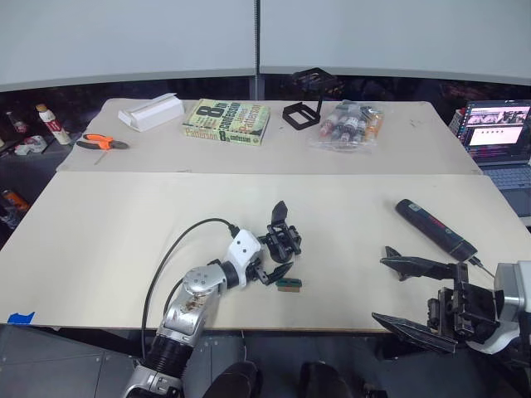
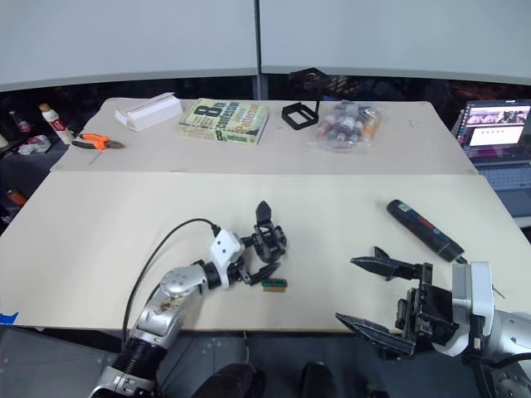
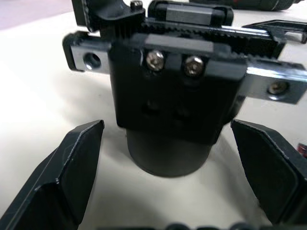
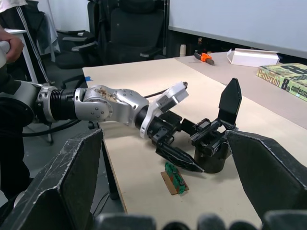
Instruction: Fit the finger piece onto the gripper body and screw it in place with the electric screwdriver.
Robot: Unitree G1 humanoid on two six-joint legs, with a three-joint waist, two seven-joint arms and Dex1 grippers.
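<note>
Left end effector [image 1: 280, 251] spread around gripper body [image 1: 284, 240], green block [image 1: 289, 283] just beside it, right end effector [image 1: 406, 294] spread wide, electric screwdriver [image 1: 435, 229] just beyond it

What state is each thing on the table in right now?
left gripper: open, fingers either side of the gripper body, not clamped
gripper body: standing on the table
right gripper: open, holding nothing
electric screwdriver: lying flat, untouched
laptop: open, screen lit
book: closed

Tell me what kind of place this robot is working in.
Probably a lab or workshop office: pale work tables, a laptop at the side, office chairs behind, and tools such as orange pliers and an electric screwdriver lying about.
</note>
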